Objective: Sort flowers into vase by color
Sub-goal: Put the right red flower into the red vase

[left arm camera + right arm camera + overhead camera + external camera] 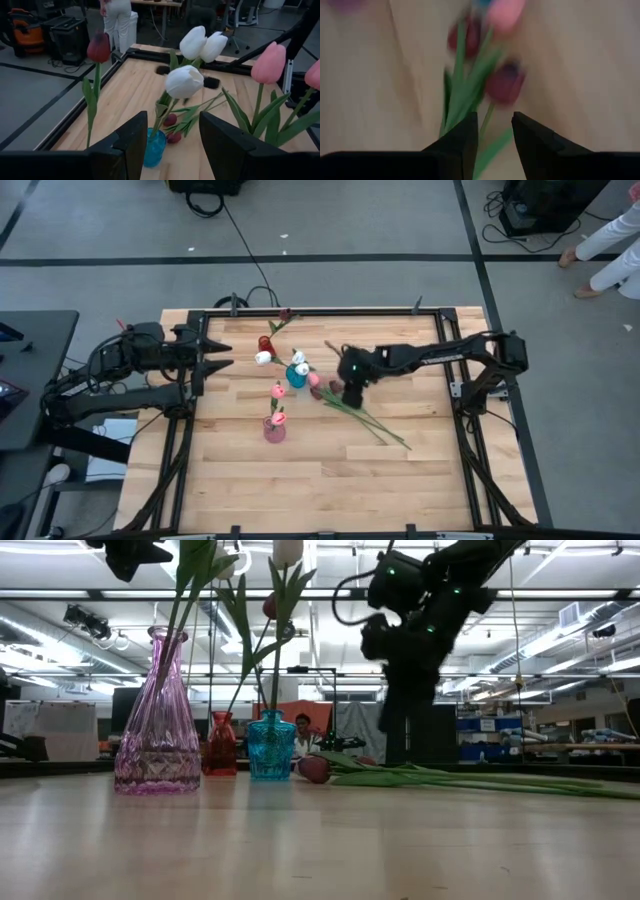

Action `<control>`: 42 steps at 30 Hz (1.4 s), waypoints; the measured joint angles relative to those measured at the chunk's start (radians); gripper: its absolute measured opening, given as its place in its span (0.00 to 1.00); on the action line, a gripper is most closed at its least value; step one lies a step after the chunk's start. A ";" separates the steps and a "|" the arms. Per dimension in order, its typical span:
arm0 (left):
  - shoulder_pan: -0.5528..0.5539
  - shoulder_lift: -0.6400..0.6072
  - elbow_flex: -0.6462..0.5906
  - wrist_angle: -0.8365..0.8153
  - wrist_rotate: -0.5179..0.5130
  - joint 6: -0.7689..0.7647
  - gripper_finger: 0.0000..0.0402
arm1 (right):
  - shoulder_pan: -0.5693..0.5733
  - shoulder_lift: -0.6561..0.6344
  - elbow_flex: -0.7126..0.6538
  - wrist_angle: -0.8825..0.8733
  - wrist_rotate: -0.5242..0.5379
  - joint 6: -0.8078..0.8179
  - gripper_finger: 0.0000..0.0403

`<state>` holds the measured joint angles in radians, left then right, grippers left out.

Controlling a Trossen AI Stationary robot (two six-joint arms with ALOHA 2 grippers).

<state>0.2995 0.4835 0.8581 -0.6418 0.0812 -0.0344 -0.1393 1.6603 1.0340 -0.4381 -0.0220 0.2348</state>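
Observation:
Several tulips lie on the table right of the vases: long green stems (375,423), a pink bloom (314,379) and dark red blooms (334,387) (314,769). My right gripper (353,398) (495,131) points down over them, open, with nothing between its fingers. The blue vase (296,377) (271,745) holds white tulips (184,81). Pink tulips stand in the pink vase (274,429) (157,735). A dark red tulip (99,47) stands in the red vase (265,343) (222,745). My left gripper (222,356) (172,145) waits open at the table's left edge, facing the vases. My right gripper comes from above with its fingers still above the green stems. No finger touches a stem. The flowers lie flat on the table.
The three vases stand close together at the table's left middle, with blooms and leaves reaching high above them. A black frame (455,395) runs around the wooden table. The near half of the tabletop (330,480) is bare wood. People show in the room beyond.

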 joint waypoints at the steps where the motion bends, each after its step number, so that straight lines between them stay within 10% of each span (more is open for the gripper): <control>1: 0.000 0.000 0.000 0.004 -0.003 0.000 0.46 | 0.019 0.009 0.000 -0.029 0.018 0.015 0.33; 19: 0.000 0.000 0.000 0.025 -0.052 0.029 0.46 | 0.094 0.040 0.046 -0.349 -0.048 0.263 0.33; 42: 0.000 0.000 0.000 0.074 -0.052 0.028 0.46 | 0.203 0.166 0.046 -0.335 0.029 0.319 0.32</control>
<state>0.2994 0.4835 0.8581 -0.5682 0.0292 -0.0060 0.0639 1.8267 1.0796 -0.7727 0.0071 0.5537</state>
